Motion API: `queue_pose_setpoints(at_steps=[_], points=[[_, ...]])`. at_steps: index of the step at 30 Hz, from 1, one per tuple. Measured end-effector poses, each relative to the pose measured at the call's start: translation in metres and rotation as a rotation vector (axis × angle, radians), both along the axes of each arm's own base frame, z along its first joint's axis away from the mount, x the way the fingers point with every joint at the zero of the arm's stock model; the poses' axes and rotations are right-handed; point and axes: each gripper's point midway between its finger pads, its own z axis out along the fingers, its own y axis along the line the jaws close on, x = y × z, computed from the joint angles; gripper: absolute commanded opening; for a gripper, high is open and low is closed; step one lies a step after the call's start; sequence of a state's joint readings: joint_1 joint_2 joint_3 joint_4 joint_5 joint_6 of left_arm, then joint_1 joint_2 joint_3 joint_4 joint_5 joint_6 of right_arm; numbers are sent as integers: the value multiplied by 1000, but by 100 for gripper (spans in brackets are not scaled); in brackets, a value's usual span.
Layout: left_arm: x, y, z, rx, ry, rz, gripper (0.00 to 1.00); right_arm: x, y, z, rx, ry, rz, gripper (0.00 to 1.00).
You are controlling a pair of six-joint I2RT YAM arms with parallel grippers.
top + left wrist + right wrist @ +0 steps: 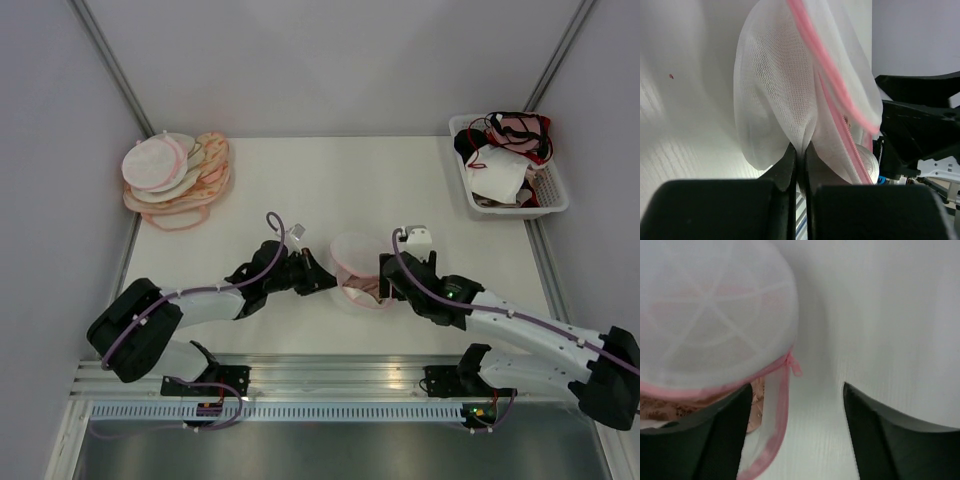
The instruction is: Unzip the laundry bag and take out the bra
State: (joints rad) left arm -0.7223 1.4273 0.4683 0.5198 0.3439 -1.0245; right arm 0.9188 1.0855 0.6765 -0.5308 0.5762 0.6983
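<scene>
Left gripper pinches laundry bag edge (right gripper spread alongside)

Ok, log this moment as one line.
left gripper: shut on round white mesh pink-rimmed laundry bag; right gripper: open at rim; pale pink bra: inside

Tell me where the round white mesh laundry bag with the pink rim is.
In the top view, the white mesh laundry bag sits front-centre on the white table, between the left gripper and right gripper.
</scene>
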Motion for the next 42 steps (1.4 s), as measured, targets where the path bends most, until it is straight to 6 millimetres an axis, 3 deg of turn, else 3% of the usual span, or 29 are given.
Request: queue_pose_setpoints(at_steps=[3, 6, 9, 13, 18, 23, 29, 33, 38, 42], points=[[-2, 5, 8, 18, -14, -1, 2, -3, 0, 32, 63, -57, 42, 98], [-1, 8, 20, 39, -42, 3, 2, -2, 8, 67, 124, -108, 96, 98], [0, 11, 32, 62, -70, 4, 2, 0, 20, 89, 162, -133, 150, 98], [2, 14, 43, 86, -96, 0, 2, 7, 40, 90, 154, -118, 211, 98], [-2, 17, 39, 114, -80, -8, 2, 18, 61, 70, 102, -54, 234, 98], [-5, 20, 35, 127, -65, -9, 2, 20, 67, 68, 104, -56, 231, 98], [-7, 25, 40, 127, -77, 5, 2, 28, 38, 44, -49, -23, 73, 98], [-10, 36, 44, 128, -103, 41, 2, 21, -1, 34, -144, -14, -76, 98], [-16, 51, 29, 155, -103, 79, 2, 9, -48, 52, -178, -70, -248, 98], [-24, 59, 3, 169, -90, 83, 2, 4, -50, 70, -67, -125, -212, 98]])
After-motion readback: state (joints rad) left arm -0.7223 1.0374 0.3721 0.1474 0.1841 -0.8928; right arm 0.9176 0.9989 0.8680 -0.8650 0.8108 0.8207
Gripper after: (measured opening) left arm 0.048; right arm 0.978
